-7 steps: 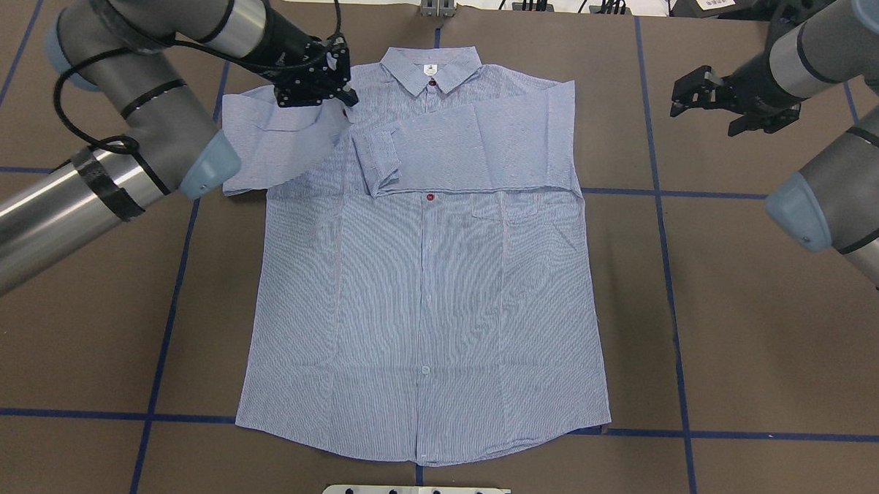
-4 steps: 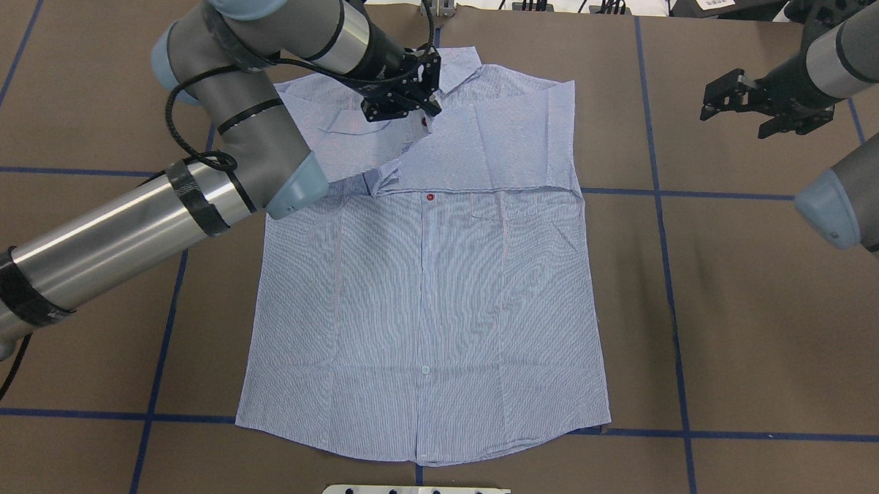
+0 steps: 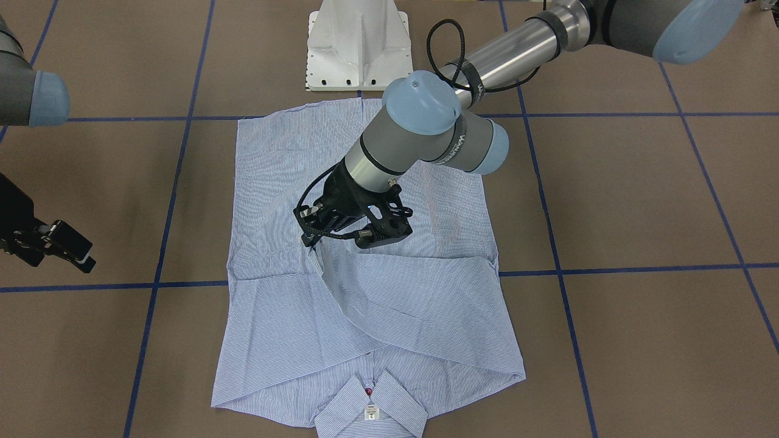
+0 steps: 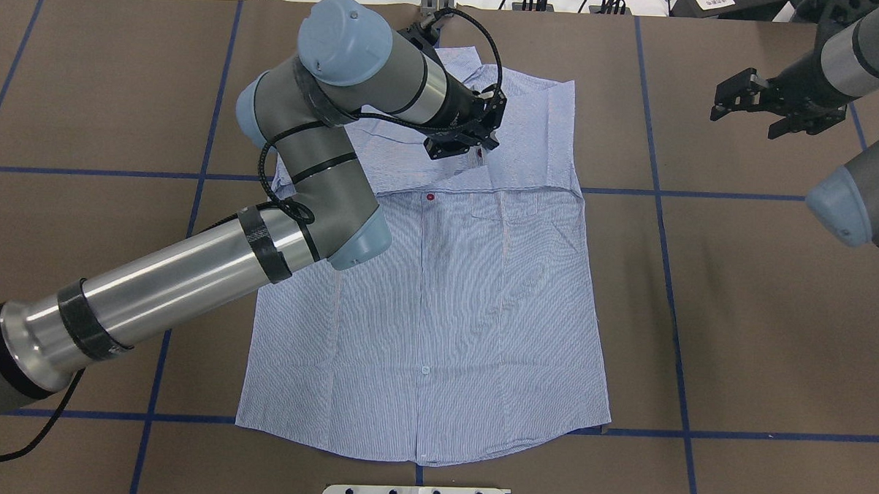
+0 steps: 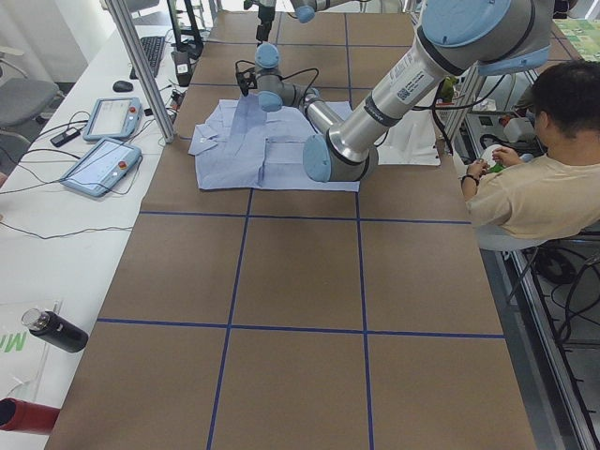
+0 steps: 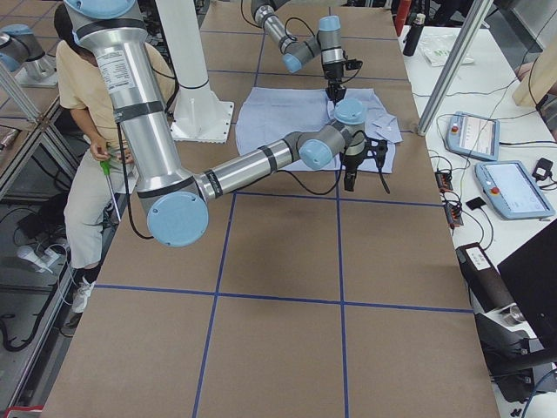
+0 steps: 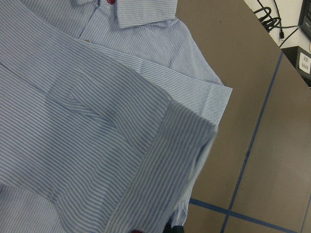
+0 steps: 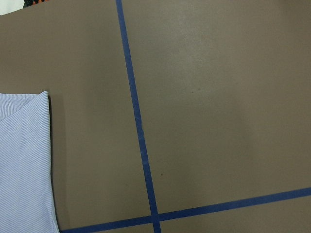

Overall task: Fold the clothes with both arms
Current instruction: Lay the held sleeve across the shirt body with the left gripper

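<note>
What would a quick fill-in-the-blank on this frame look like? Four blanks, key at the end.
1. The left hand is shut on the shirt's ____, holding it across the chest.
2. The right hand hovers over the bare table, its jaws ____.
3. The button just below the folded part is ____.
4. The tape lines on the table are ____.

Missing words: sleeve; open; red; blue

Left arm stretched inward, right arm held out wide.
Left pincer pinches the shirt sleeve, wrist tilted down; right pincer gapes.
</note>
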Action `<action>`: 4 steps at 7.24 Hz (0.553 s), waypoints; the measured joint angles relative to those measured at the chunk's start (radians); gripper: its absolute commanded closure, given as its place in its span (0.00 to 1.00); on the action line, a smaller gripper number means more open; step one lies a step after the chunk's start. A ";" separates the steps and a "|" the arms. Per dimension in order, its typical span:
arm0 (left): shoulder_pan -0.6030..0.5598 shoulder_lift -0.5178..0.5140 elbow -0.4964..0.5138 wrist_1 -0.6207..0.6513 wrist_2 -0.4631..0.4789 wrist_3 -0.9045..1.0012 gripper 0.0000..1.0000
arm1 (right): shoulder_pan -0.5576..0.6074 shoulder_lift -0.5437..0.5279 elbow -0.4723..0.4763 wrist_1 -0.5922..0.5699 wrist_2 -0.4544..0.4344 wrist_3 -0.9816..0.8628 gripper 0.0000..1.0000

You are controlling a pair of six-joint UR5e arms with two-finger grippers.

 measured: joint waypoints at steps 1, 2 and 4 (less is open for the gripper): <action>0.014 -0.003 0.004 -0.002 0.012 -0.001 1.00 | 0.000 -0.001 0.000 0.000 0.000 0.000 0.00; 0.024 -0.005 0.006 -0.004 0.016 -0.001 1.00 | -0.001 -0.001 0.001 0.000 0.000 0.000 0.00; 0.044 -0.007 0.006 -0.014 0.026 -0.001 1.00 | -0.001 -0.001 0.001 0.000 -0.001 0.001 0.00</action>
